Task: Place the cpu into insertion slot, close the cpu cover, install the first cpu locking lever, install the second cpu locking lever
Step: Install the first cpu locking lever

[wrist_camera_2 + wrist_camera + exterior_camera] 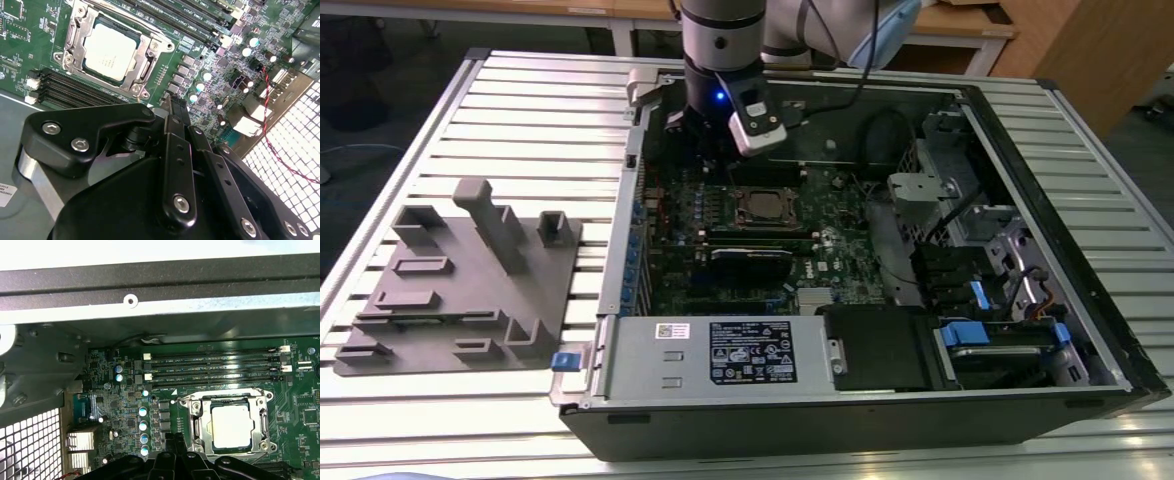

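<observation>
The cpu (762, 205) (110, 50) (231, 426) lies flat in the insertion slot (762, 222) on the green board, pale metal top up. The silvery cpu cover (143, 60) (201, 426) is down around it as a frame. A thin wire lever (225, 392) runs along one side of the socket. My gripper (698, 150) (175, 107) (172, 440) hovers above the board beside the socket, toward the back of the case. Its black fingers are shut together and hold nothing.
The open computer case (1067, 250) lies on a slatted metal table. Long memory slots (210, 367) run beside the socket. A mesh rear grille (290, 145) and red wire are near the gripper. A grey fixture block (454, 280) sits at the exterior view's left.
</observation>
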Available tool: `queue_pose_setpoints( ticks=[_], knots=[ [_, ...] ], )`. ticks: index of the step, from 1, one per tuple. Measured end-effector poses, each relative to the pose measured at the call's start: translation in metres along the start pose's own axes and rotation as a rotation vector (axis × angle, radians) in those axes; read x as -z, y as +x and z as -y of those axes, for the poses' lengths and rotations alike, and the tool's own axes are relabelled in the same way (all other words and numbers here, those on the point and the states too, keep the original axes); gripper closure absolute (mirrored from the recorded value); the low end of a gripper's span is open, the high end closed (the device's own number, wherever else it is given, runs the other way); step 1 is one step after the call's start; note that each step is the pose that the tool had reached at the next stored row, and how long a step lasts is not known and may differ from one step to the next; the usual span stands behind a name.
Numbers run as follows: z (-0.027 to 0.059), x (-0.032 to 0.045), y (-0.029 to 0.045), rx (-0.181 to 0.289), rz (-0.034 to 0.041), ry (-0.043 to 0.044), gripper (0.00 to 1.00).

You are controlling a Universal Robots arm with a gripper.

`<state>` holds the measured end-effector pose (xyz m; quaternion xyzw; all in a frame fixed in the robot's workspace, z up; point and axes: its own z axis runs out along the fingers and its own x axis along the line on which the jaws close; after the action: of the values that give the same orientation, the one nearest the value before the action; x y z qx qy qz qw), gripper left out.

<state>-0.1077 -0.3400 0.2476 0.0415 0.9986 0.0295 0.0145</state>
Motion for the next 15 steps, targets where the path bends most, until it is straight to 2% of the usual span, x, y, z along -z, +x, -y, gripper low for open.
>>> queue_pose_setpoints(
  ticks=[5, 15],
  knots=[
    [-0.0002, -0.0002, -0.0026, 0.0, 0.0002, -0.0003, 0.89],
    [-0.0004, 0.0029, -0.0028, 0.0, 0.0005, -0.0007, 0.89]
  ],
)
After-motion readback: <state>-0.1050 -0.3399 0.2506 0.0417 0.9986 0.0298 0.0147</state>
